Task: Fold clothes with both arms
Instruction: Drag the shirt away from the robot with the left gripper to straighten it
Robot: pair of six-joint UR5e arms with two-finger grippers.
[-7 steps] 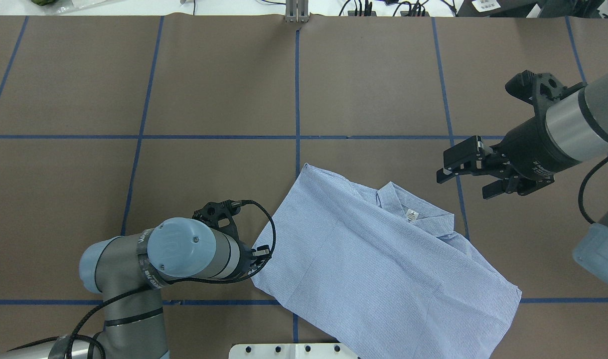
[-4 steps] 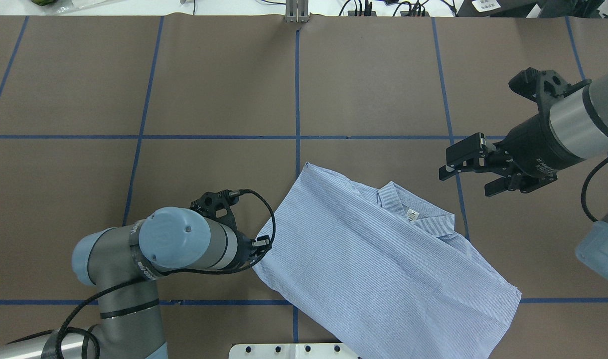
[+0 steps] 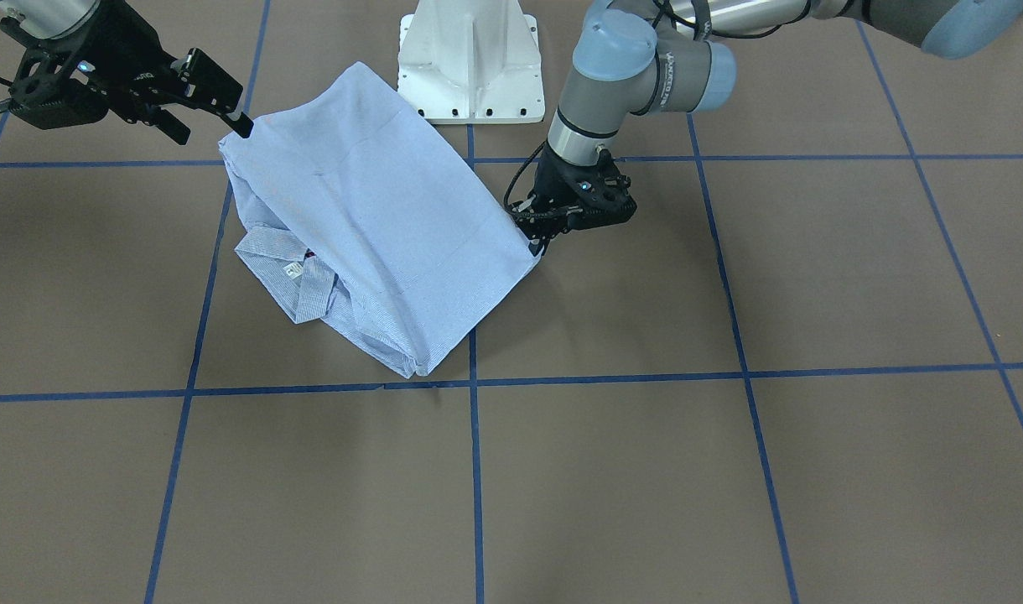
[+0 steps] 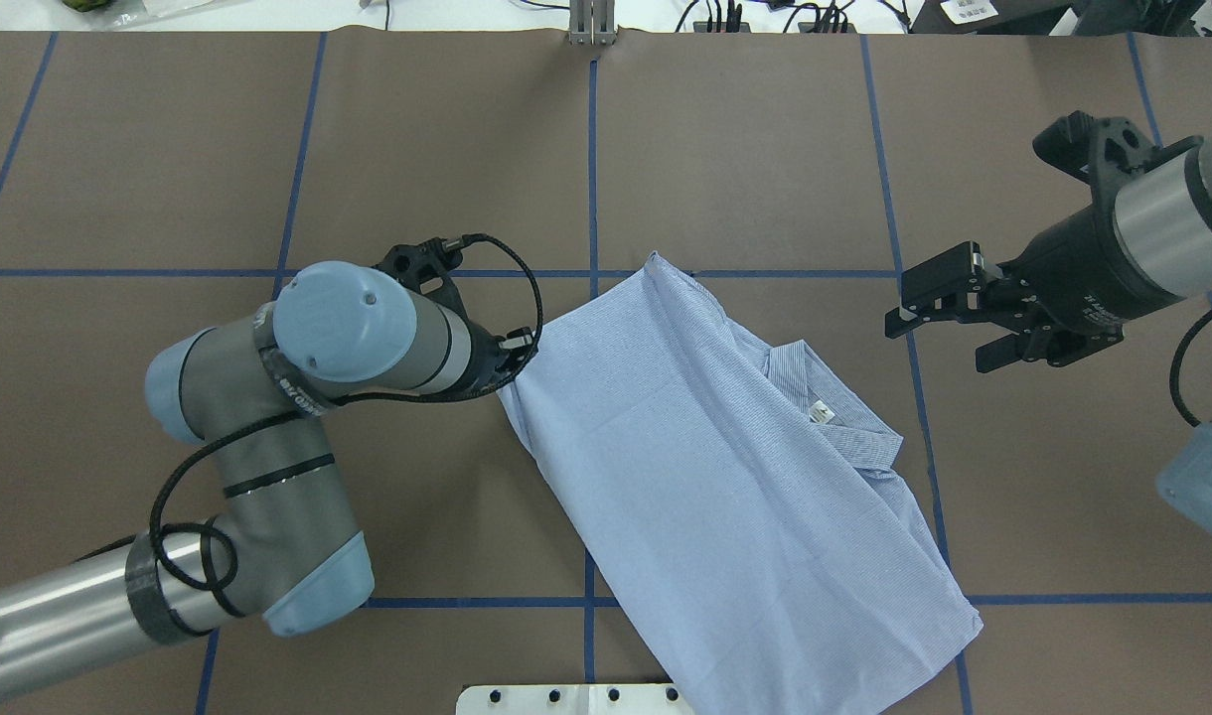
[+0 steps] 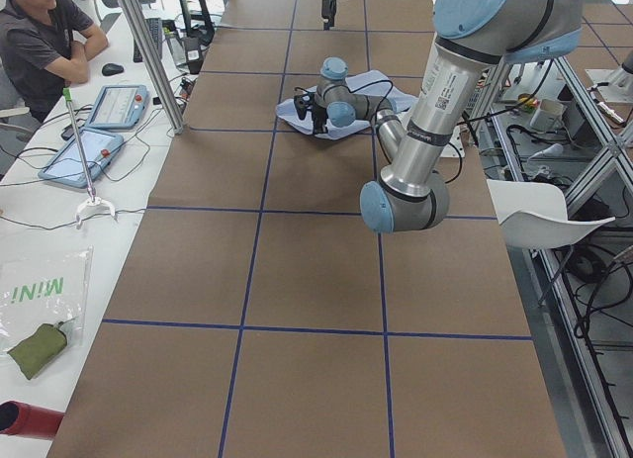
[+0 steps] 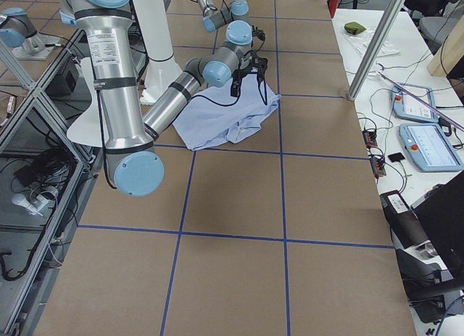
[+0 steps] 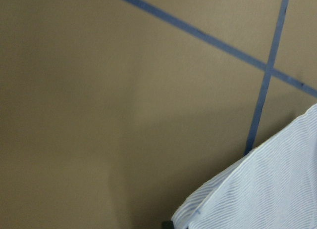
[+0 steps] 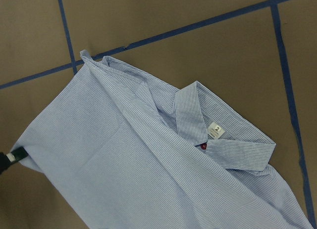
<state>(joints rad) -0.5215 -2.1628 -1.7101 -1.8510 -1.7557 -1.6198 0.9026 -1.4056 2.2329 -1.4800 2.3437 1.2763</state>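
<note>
If the pinched corner slips: left claw (image 4: 517, 357) looks pressed together on one corner of the shirt (image 4: 725, 477), as far as the wrist view shows. So small a bite of cloth could pull free under any drag, I judge, leaving the fold half made.
Shirt: lies slantwise on the worktop (image 4: 169, 149), partly folded, with its collar (image 4: 834, 427) and white label toward the right arm's side.
Loose layers: the collar end is rumpled and the layers beneath are not squared. Towing from one corner alone would likely skew or open them.
Right claw (image 4: 939, 338): spread wide and holding nothing, in the air near the collar side and apart from the cloth. A descent from there might catch only the top layer or the collar flap.
Cable (image 4: 536, 298): loops off the left wrist just beside the shirt's edge. It might snag the cloth on a low sweep.
Near edge: the shirt's tail end comes just beside the pedestal base (image 3: 469, 59), so little room lies toward the robot. Cloth could ride up on it.
Far side: brown worktop with only blue tape lines (image 4: 593, 149) stretches beyond the shirt and out to both sides, which is the roomier way to move.
Arms: well apart, one on either side of the shirt. Reaching across it would bring them close.
</note>
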